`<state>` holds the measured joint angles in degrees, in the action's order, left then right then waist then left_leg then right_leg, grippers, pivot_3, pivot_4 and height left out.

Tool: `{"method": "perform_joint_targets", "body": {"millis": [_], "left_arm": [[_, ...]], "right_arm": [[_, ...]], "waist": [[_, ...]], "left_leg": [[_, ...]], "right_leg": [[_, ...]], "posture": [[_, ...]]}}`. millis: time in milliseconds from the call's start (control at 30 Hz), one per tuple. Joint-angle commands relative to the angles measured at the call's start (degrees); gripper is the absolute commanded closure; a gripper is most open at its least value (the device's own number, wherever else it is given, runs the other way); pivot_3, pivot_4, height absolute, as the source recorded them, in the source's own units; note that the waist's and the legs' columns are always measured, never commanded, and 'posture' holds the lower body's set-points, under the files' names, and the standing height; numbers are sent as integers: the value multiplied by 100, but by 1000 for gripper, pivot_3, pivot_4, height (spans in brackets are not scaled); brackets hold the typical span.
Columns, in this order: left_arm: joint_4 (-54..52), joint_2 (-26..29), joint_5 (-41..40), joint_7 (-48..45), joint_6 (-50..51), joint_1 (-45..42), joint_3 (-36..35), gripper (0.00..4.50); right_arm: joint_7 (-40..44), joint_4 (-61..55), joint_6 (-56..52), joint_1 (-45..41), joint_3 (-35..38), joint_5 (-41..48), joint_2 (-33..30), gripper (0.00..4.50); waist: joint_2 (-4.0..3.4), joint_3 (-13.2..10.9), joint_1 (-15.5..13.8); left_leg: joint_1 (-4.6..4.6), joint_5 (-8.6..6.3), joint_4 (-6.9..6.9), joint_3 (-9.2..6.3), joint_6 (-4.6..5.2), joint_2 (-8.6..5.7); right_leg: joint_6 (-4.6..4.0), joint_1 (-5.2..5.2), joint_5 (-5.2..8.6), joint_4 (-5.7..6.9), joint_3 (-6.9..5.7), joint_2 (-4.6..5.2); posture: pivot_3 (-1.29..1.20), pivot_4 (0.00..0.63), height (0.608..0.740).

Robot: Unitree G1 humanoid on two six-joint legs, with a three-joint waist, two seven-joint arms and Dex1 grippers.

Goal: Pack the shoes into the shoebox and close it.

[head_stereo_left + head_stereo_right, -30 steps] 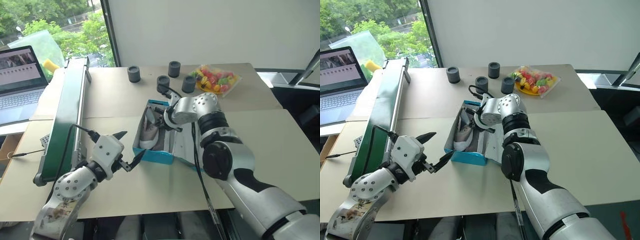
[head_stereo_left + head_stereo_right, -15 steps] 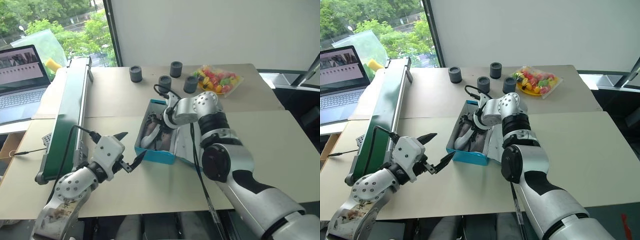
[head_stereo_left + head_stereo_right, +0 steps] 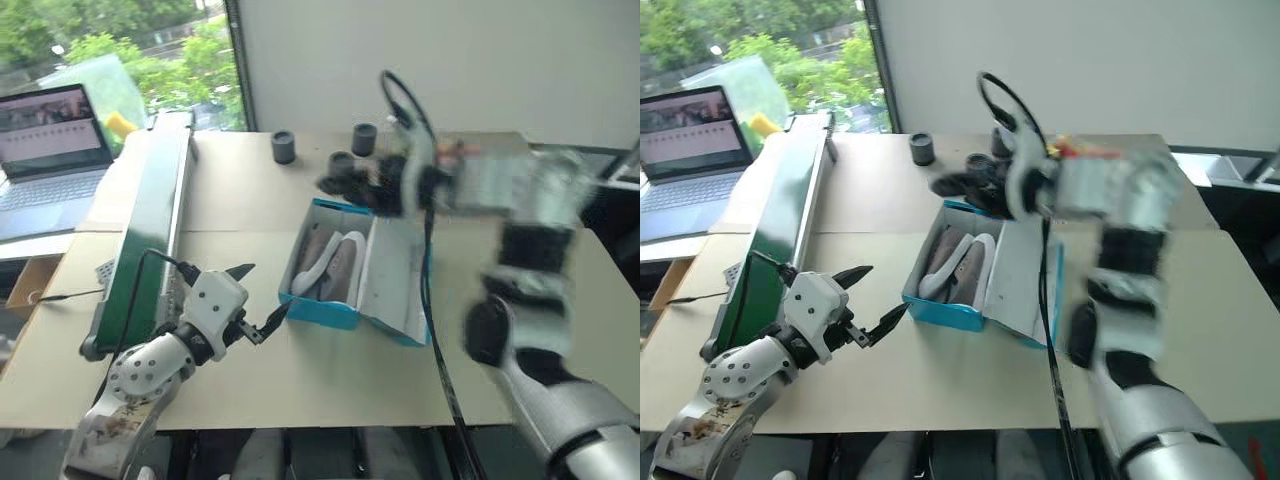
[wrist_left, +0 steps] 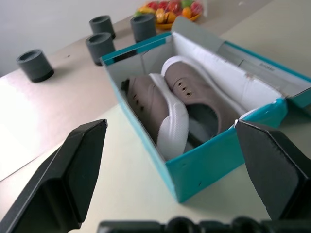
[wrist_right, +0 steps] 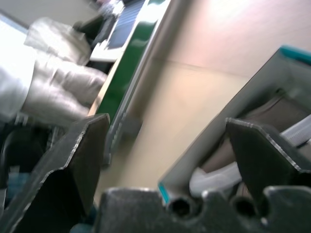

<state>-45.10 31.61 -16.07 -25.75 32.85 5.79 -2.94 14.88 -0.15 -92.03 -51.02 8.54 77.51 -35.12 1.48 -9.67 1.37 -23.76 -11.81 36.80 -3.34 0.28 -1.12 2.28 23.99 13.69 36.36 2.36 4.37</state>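
Shoebox [image 3: 352, 275] sits mid-table [image 3: 300, 370], open, white inside, hinged lid [image 3: 395, 290] folded flat to the 3 o'clock side. Long axis runs roughly 12-to-6, tipped a little toward 1 o'clock at the far end.

Right gripper [image 3: 965, 185], down inside the box a second ago, now up and out, blurred, hanging over the far end of the box at about 12 o'clock, fingers spread wide, nothing in them. Reads as a release: second shoe dropped in and let go.

Left gripper [image 3: 262, 300] unmoved from a second ago, just off the box's near-left corner at about 8 o'clock, black fingers wide apart, empty, pointed at the box.

Shoes [image 4: 180, 104] both in the box, side by side, touching, tipped on edge with white soles partly up. Long axes parallel to the box; one white toe rim toward the near end in the left wrist view, the other toward the far wall.

Judged: packing done, lid still open, closing the flap from the 3 o'clock side is what's left.
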Motion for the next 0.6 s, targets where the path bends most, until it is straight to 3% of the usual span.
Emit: {"method": "perform_joint_targets", "body": {"millis": [33,200,267,300,367,433,500,600], "left_arm": [[-128,66,-54,-86,-58,-32,-71,0],[-42,110,-113,-169,-23,-173,-131,0],[-9,136,-109,-210,-26,-215,-106,0],[3,149,-107,-222,-32,-226,-95,0],[11,155,-122,-234,-21,-249,-100,0],[4,163,-148,-237,6,-266,-127,0],[-24,199,-164,-250,39,-254,-146,0],[-65,230,-194,-260,66,-225,-174,0]], "right_arm": [[1380,-1138,-47,554,-452,616,-778,709],[2932,-2926,453,1470,-1177,-108,-1914,2605],[2684,-3337,932,1715,-2133,-1156,-2098,2933],[2529,-3430,1207,1815,-2638,-1772,-2157,3570],[2329,-3438,1585,1983,-3211,-2564,-2133,3931],[1847,-3247,1827,2220,-3524,-3205,-1848,4484],[690,-2764,1947,2607,-3600,-4036,-1133,4484],[-74,-2474,1859,2980,-3209,-4516,-327,4484]], "waist": [[-2,-2,112],[-5,-4,139],[3,0,86],[5,-1,90],[12,2,74],[12,1,43],[34,14,37],[33,13,-7]], "left_leg": [[-1,-2,1,7,4,0],[35,-5,2,34,8,12],[50,-4,6,32,7,20],[54,-4,11,32,6,25],[52,1,15,41,-3,23],[37,6,15,41,-11,16],[32,6,15,40,-11,14],[25,6,12,35,-13,11]], "right_leg": [[1,1,-1,-3,5,0],[-11,3,-2,37,32,-19],[25,-8,21,31,28,-28],[26,-15,24,29,24,-29],[27,-12,23,27,28,-18],[29,5,22,31,29,-1],[8,10,9,36,34,0],[-12,19,-3,44,36,1]], "posture": [[0,150,735],[0,150,735],[0,150,735],[0,150,735],[0,150,735],[0,150,735],[0,150,735],[0,150,735]]}}
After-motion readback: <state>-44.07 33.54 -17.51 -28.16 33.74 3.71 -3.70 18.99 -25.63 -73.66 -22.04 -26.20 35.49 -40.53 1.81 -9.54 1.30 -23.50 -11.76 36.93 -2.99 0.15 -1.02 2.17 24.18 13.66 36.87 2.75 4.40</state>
